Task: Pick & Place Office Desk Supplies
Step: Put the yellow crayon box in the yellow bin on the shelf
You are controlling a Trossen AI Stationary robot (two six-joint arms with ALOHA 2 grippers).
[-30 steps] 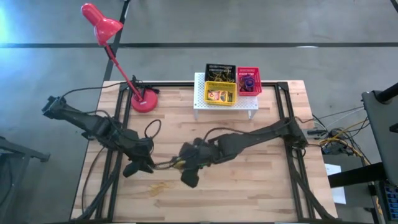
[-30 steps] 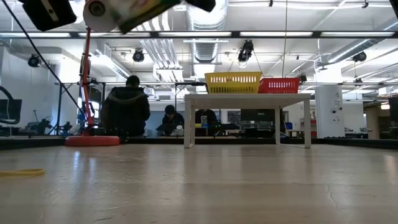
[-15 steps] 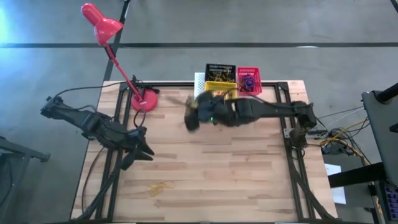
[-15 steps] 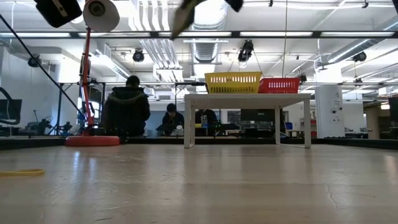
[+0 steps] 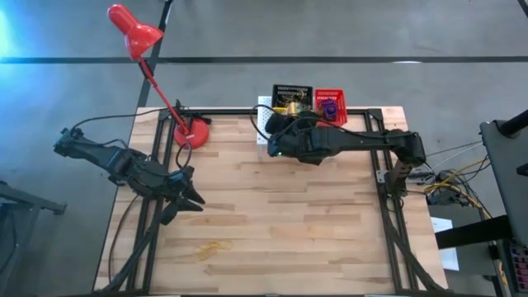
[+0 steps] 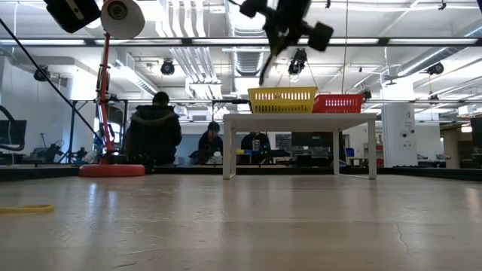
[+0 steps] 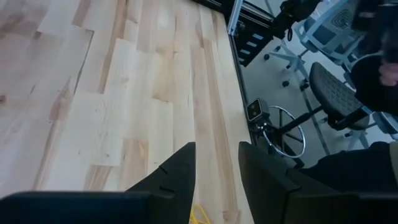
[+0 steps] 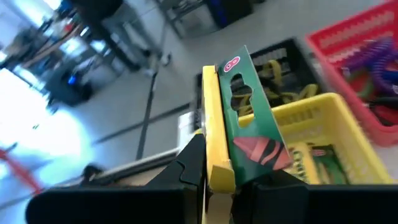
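My right gripper [image 5: 276,124] is shut on a yellow-green card box [image 8: 242,124] and hangs over the near left corner of the white stand [image 5: 264,115]. On the stand sit a yellow tray [image 8: 326,121], a black tray [image 5: 293,89] and a red tray [image 5: 331,106]. The yellow tray has another box in it, the black tray holds yellow rubber bands, and purple rings [image 8: 373,50] lie in the red tray. My left gripper [image 7: 217,180] is open above the table's left part, touching nothing. Loose rubber bands [image 5: 213,247] lie flat near the near edge. My right gripper pinches the card box between its two fingers [image 8: 193,163] at the box's rear end [image 8: 225,171]. The rest of the box sticks out past the fingertips, its green printed face toward the wrist camera. The box is lifted clear, just short of the yellow tray.
A red desk lamp [image 5: 191,132] stands on its round base at the far left of the table, its head leaning out past the far edge. The wooden table [image 5: 313,223] is bare across the middle and right. People sit in the room behind.
My right gripper has carried the card box from the table's middle up and toward the far edge, to the white stand. My left gripper has drawn back a little toward the table's left and far side, away from where the box was.
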